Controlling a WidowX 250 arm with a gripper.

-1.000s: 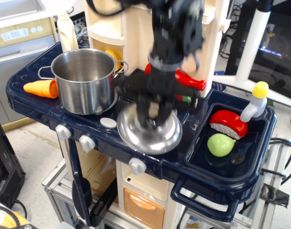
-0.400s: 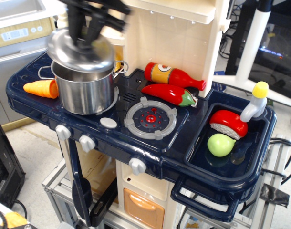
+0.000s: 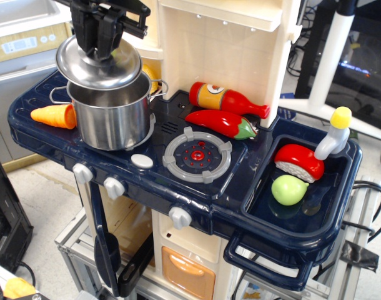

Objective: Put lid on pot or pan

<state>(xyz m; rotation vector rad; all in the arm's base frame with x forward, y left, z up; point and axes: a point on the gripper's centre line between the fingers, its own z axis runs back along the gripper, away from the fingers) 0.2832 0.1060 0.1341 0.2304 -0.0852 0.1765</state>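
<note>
The shiny steel pot [image 3: 109, 115] stands on the left burner of the dark blue toy stove [image 3: 59, 147], with wire loop handles at its sides. The round steel lid [image 3: 98, 65] hangs a little above the pot's rim, slightly tilted and shifted a bit to the left of the pot's centre. My black gripper [image 3: 103, 45] comes down from the top of the view and is shut on the lid's knob, which its fingers hide.
An orange carrot [image 3: 53, 115] lies left of the pot. The grey burner ring with red centre [image 3: 197, 154] is bare. A ketchup bottle [image 3: 228, 99] and a red pepper [image 3: 218, 122] lie behind it. The sink [image 3: 259, 209] at right holds a green pear [image 3: 288, 189], a red piece [image 3: 298, 161] and a tap [image 3: 333, 133].
My gripper carried the lid from the right burner up and left to above the pot. In the last half second it shifted slightly left and is still moving.
</note>
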